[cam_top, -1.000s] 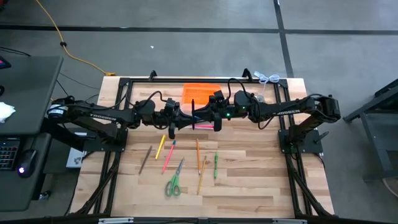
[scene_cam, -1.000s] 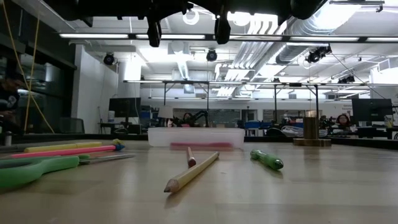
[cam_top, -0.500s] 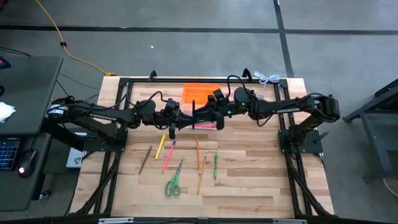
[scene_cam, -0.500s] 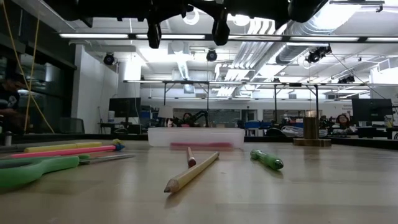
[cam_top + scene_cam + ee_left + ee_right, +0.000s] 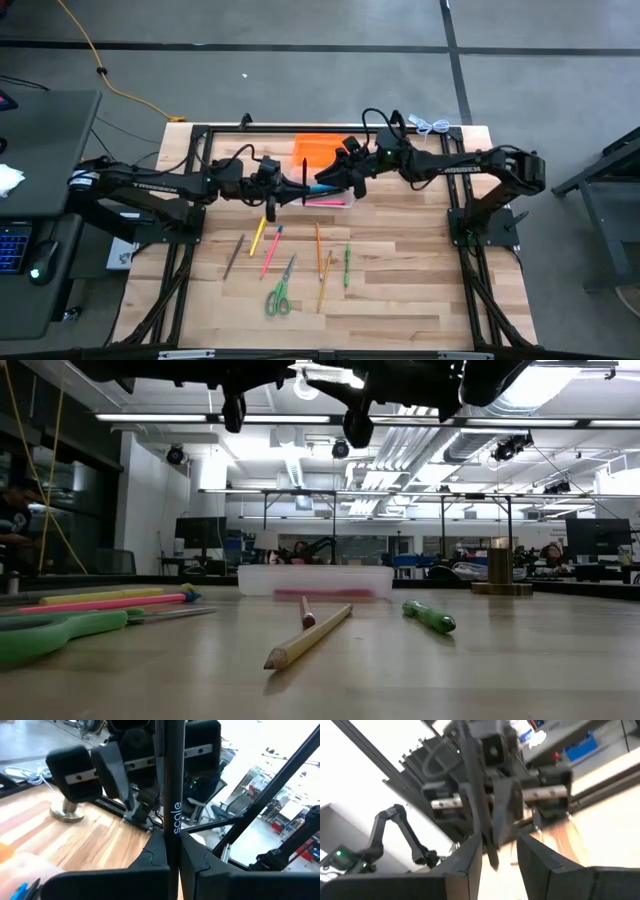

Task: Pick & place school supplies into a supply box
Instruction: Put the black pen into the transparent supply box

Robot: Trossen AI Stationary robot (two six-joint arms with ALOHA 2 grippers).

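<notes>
Overhead looks straight down; low looks level across the table [image 5: 520, 660]; wrists peer close; all share it.

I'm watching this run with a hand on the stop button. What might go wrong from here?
The left gripper is shut on a dark pen with much of it sticking out, so it may pivot or slip. The right gripper stands open with its fingers just clear of that pen; moving back in could knock it. Both wrists crowd together above the supply box, so they might collide.

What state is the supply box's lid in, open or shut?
Open. In the high view the orange lid lies flat behind the clear supply box, with a pink pen visible inside.
</notes>
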